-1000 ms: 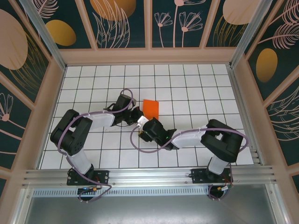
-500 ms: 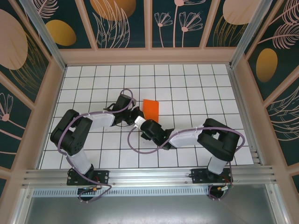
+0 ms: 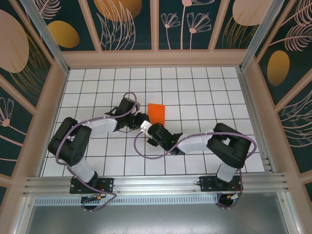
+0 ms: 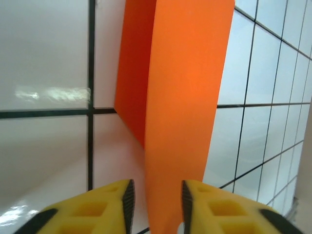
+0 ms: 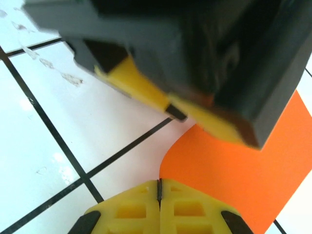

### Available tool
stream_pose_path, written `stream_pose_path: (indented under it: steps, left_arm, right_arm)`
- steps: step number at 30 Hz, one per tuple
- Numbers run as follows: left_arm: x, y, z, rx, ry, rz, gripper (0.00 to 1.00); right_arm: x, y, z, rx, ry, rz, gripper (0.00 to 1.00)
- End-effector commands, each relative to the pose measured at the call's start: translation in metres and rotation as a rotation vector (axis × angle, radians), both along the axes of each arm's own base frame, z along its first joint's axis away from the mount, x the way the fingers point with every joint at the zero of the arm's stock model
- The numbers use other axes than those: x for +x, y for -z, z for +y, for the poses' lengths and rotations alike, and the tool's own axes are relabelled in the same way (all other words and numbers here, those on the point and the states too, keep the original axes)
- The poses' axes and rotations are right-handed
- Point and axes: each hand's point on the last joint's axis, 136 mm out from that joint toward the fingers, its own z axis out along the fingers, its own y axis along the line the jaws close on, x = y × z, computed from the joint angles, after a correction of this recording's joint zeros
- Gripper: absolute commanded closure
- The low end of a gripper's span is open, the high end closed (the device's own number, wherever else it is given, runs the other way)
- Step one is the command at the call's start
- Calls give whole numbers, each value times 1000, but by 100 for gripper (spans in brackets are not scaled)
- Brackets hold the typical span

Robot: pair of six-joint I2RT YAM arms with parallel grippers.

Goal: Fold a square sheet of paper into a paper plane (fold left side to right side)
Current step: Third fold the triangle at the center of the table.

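Observation:
The square sheet of paper point(image 3: 157, 112) is bright orange and lies folded into a compact rectangle on the white grid table point(image 3: 195, 92), near the middle. In the left wrist view the sheet point(image 4: 185, 92) has one layer standing up, and it runs down between the parted yellow fingers point(image 4: 109, 207) of my left gripper point(image 4: 156, 197), which is open. My right gripper point(image 5: 159, 187) is shut, and the curled near edge of the sheet point(image 5: 243, 170) runs into the seam of its fingers. From above, the left gripper point(image 3: 142, 118) and the right gripper point(image 3: 147, 125) meet at the sheet's near left corner.
The left gripper's black body and one yellow finger point(image 5: 204, 117) hang close over the right gripper. Wooden walls point(image 3: 53, 97) with patterned panels enclose the table on three sides. Purple cables point(image 3: 141, 148) loop beside both arms.
The left gripper has opened off the sheet. The right gripper has moved slightly left to the sheet's corner and shut there. The sheet has stayed in place.

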Motion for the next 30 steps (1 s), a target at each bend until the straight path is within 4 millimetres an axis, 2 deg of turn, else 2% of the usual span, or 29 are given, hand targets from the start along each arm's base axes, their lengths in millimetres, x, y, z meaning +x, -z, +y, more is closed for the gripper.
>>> stream_pose_path:
  steps: [1,3,6,12,22,30]
  left_arm:
    - [9,-29,18,18,-10,-77,55]
    - [13,-39,24,25,-10,-98,48]
    - [20,-47,24,35,8,-122,45]
    - [47,-58,-12,-55,121,-144,58]
    - [76,-4,-50,-34,237,-63,63]
    - [81,32,-51,62,254,-19,64]
  right_arm:
    - [1,-6,-3,37,7,36,100]
    - [1,-6,-3,42,11,43,100]
    - [2,-7,-4,51,14,51,100]
    - [3,-5,-6,69,31,74,100]
    - [4,3,-1,87,51,117,100]
    - [2,6,3,121,47,180,100]
